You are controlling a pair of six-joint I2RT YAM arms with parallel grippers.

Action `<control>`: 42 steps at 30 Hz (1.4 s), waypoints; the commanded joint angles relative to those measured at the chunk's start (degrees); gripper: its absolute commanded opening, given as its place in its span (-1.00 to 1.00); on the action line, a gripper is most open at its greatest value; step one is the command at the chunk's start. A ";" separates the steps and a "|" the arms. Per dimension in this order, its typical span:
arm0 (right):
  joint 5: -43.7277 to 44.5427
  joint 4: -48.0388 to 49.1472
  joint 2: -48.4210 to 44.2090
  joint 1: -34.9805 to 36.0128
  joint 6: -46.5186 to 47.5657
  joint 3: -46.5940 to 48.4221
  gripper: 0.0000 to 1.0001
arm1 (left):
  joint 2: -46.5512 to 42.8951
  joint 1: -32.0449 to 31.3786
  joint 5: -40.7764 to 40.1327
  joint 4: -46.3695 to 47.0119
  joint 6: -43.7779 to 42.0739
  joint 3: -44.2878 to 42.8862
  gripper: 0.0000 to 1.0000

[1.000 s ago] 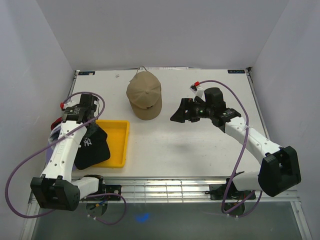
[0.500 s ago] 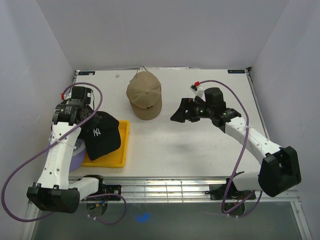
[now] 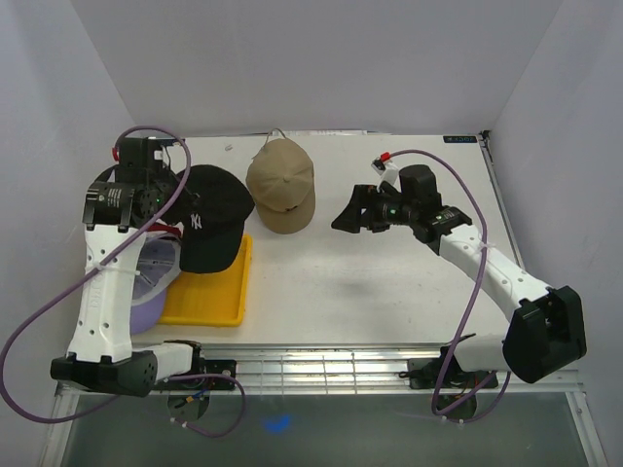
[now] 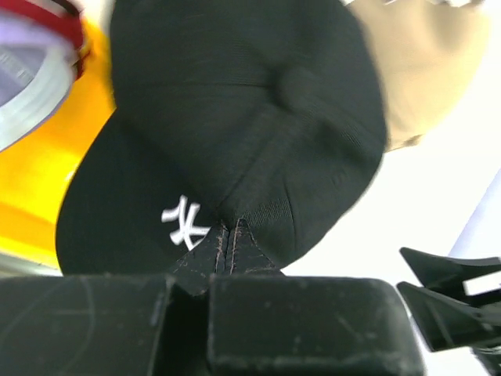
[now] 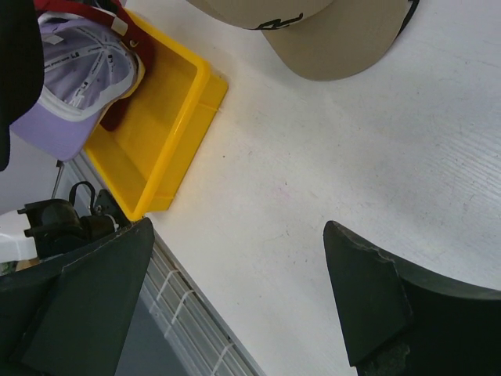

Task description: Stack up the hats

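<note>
progress: early, one cap in transit | left gripper [image 4: 228, 249] clamped on black cap [image 3: 216, 216], lifted over tray [image 3: 222, 300], just left of tan cap [image 3: 281, 183] far centre | right gripper [image 3: 350, 216] jaws apart, empty | todo: lavender cap [image 3: 144, 284], others near left

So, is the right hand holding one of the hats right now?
No, the right hand is wide open, with only the white table showing between its fingers.
</note>
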State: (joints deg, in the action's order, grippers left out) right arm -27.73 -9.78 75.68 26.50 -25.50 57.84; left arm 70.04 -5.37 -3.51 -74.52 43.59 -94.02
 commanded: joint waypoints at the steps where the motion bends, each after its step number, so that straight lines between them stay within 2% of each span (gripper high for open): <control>1: 0.65 -0.41 -1.06 0.30 -0.25 3.59 0.88 | 2.02 0.18 3.07 3.32 0.18 -5.46 -1.00; 9: 2.32 -3.57 -0.27 0.22 -0.17 8.15 0.87 | 12.82 0.18 8.68 10.18 -2.20 -16.97 -1.00; 16: 3.38 -5.95 1.22 0.22 -0.34 12.19 0.87 | 19.95 -0.52 9.49 14.65 1.31 -22.52 -1.00; 19: 3.47 -7.00 2.28 0.22 -0.26 13.96 0.86 | 21.10 -3.15 8.43 16.77 3.16 -22.26 -1.00; 24: 3.12 -8.32 3.59 0.22 -0.69 17.39 0.86 | 22.16 -7.37 1.32 18.44 5.89 -21.82 -1.00; 36: 2.59 -9.38 6.67 0.22 -0.96 20.64 0.85 | 25.85 -10.71 -1.41 21.26 9.31 -24.37 -1.00; 42: 1.54 -9.20 8.87 0.22 -2.36 23.71 0.85 | 26.64 -15.54 -6.77 21.35 13.61 -24.11 -1.00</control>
State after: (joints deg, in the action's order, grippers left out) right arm -24.69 -19.84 84.01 26.50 -26.87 77.73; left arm 97.56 -18.50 -6.52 -55.16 53.89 -116.31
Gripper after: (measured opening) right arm 0.926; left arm 0.014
